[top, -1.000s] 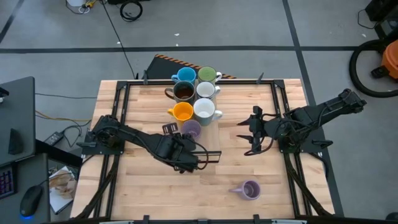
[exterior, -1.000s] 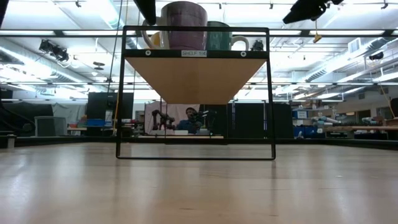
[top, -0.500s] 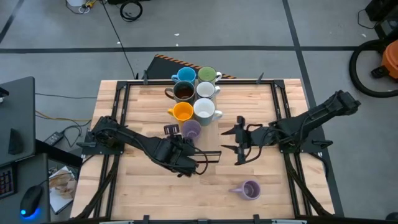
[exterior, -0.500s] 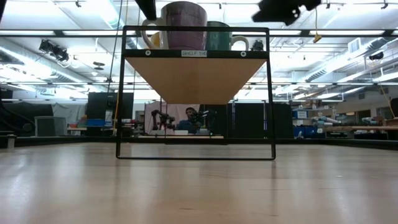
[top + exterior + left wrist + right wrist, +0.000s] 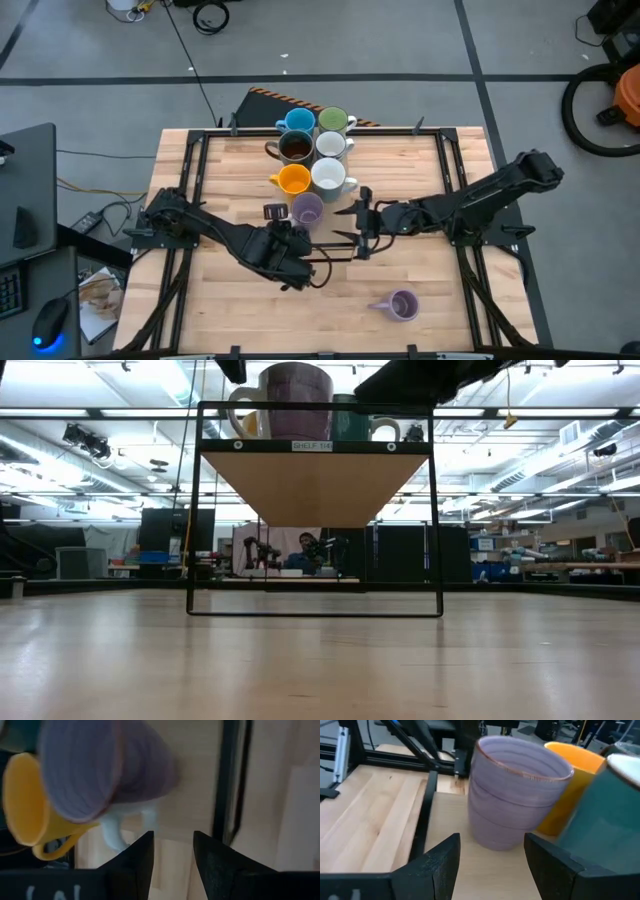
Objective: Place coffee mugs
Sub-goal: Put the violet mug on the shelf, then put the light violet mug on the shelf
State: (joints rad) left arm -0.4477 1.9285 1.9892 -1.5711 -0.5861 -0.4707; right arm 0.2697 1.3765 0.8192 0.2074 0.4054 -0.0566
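While seven mugs sit grouped on the shelf (image 5: 262, 106), both arms hover nearby.
Left gripper (image 5: 287, 236) and right gripper (image 5: 352, 220) gape empty beside the lavender mug (image 5: 307, 208).

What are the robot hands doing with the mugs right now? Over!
Right gripper open, empty, beside the shelf's lavender mug. Left gripper open, empty, just below it. Second lavender mug lies alone on the table. Nothing blocking.

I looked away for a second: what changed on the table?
The right tool swept in from the right side toward the lavender mug on the shelf, fingers open and empty. The left tool crept slightly toward the table's front edge. All mugs stayed put.
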